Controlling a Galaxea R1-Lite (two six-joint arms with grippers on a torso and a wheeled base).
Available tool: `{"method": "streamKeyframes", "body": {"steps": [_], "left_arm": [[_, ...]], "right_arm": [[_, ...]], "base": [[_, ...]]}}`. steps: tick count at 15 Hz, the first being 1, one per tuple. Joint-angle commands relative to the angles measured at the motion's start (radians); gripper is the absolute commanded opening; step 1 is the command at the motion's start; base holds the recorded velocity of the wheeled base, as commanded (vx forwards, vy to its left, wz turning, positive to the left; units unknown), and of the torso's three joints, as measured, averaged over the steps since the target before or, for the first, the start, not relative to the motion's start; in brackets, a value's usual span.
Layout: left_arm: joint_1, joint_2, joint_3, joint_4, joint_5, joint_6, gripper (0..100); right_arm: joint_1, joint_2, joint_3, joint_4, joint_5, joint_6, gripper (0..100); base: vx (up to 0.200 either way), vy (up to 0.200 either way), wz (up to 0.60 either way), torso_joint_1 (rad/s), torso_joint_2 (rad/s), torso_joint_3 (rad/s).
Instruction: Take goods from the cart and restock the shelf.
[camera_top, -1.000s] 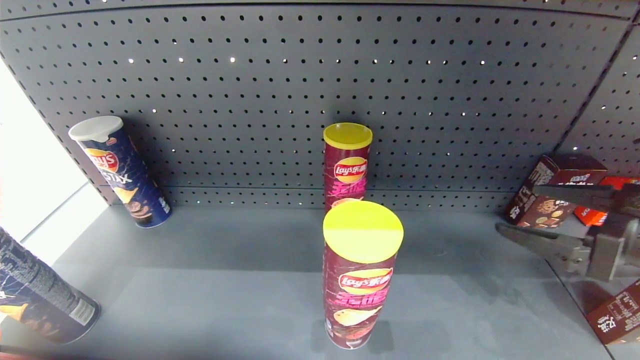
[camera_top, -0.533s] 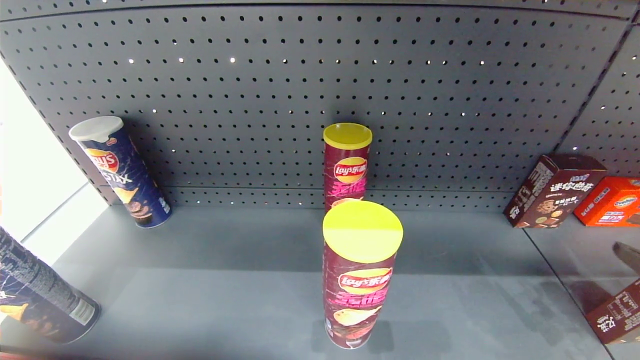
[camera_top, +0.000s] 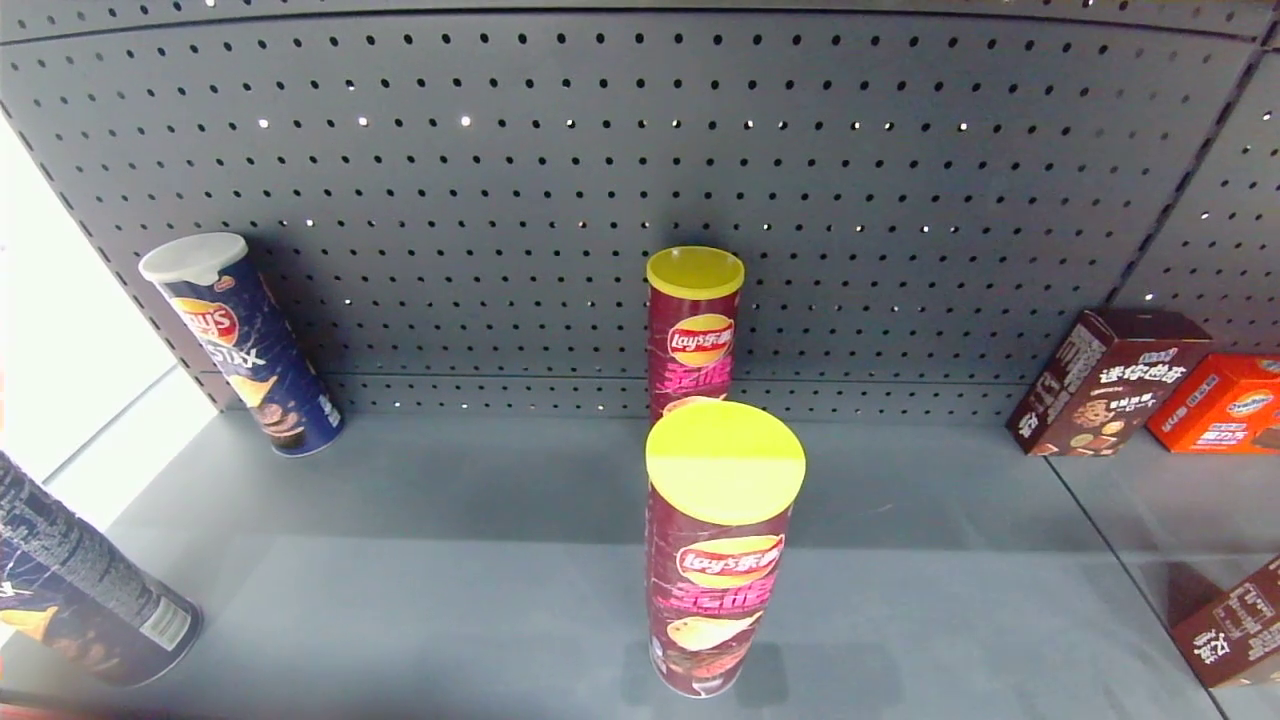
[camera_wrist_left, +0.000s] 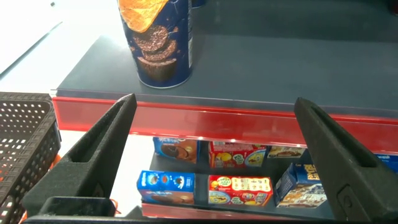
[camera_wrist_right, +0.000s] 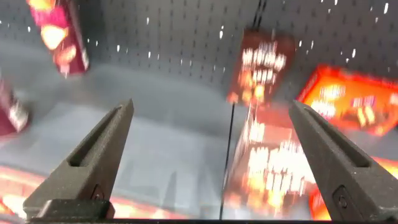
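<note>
Reference landmark: the front maroon can (camera_top: 722, 560), standing upright with its long axis vertical at mid-width of the shelf (camera_top: 450, 560), near the front edge.

1. Far left of the landmark and lower than the shelf's red lip, a black mesh basket (camera_wrist_left: 22, 143) shows close beside the left hand (camera_wrist_left: 216, 104). That hand is spread wide and carries nothing; it faces the lip from in front.
2. Left of the landmark, at the shelf front, stands a dark can (camera_top: 80, 600). Left and behind stands a blue can (camera_top: 245, 345), by the perforated back panel.
3. Directly behind the landmark stands a second maroon can (camera_top: 692, 330), upright.
4. Right of the landmark and behind it are a brown box (camera_top: 1105, 385) and an orange box (camera_top: 1220, 400).
5. The right hand (camera_wrist_right: 211, 107) is also spread wide and empty, facing the boxes.

Judgement: both hands are free, so the step due is a fresh pick from the cart. If the basket belongs to the cart, the left hand is nearer. No goods inside it are visible, so their axis cannot be told.
</note>
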Motion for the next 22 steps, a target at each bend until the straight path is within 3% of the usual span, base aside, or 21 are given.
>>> {"method": "streamKeyframes", "body": {"steps": [1, 3, 8, 12, 13, 15, 16, 17, 18, 19, 22], "left_arm": [[0.000, 0.001, 0.000, -0.001, 0.001, -0.001, 100], [0.002, -0.001, 0.000, -0.001, 0.001, -0.001, 100], [0.002, -0.001, 0.002, -0.004, 0.004, -0.002, 100], [0.002, -0.001, 0.002, -0.004, 0.002, -0.002, 100], [0.002, -0.001, 0.002, -0.004, 0.002, -0.002, 100], [0.002, -0.001, 0.002, -0.004, 0.002, -0.001, 100], [0.002, -0.001, 0.002, -0.004, 0.002, 0.001, 100], [0.002, -0.001, 0.002, -0.004, 0.002, -0.001, 100], [0.002, -0.001, 0.002, -0.004, 0.002, -0.001, 100], [0.002, -0.001, 0.002, -0.004, 0.002, -0.001, 100], [0.002, -0.001, 0.003, -0.004, 0.001, 0.001, 100]], "right_arm": [[-0.009, -0.214, 0.169, 0.042, -0.005, 0.005, 100], [-0.012, -0.214, 0.275, -0.006, 0.001, -0.001, 100], [-0.012, -0.214, 0.270, 0.043, 0.047, 0.008, 100], [-0.060, -0.273, 0.270, 0.048, -0.152, 0.085, 100], [-0.059, -0.280, 0.270, 0.046, -0.158, 0.088, 100], [-0.059, -0.280, 0.270, 0.049, 0.024, 0.089, 100], [-0.060, -0.280, 0.262, 0.066, 0.029, 0.089, 100], [-0.063, -0.273, 0.250, 0.114, -0.060, 0.091, 100], [-0.063, -0.273, 0.249, 0.117, -0.082, 0.091, 100], [-0.062, -0.277, 0.247, 0.121, -0.238, 0.123, 100], [-0.059, -0.281, 0.272, 0.118, -0.074, 0.115, 100]], "base": [[0.000, 0.000, 0.00, 0.000, 0.00, 0.000], [0.000, 0.000, 0.00, 0.000, 0.00, 0.000], [0.000, 0.000, 0.00, 0.000, 0.00, 0.000], [0.000, 0.000, 0.00, 0.000, 0.00, 0.000], [0.000, 0.000, 0.00, 0.000, 0.00, 0.000], [0.000, 0.000, 0.00, 0.000, 0.00, 0.000], [0.000, 0.000, 0.00, 0.000, 0.00, 0.000], [0.000, 0.000, 0.00, 0.000, 0.00, 0.000], [0.000, 0.000, 0.00, 0.000, 0.00, 0.000], [0.000, 0.000, 0.00, 0.000, 0.00, 0.000], [0.000, 0.000, 0.00, 0.000, 0.00, 0.000]]}}
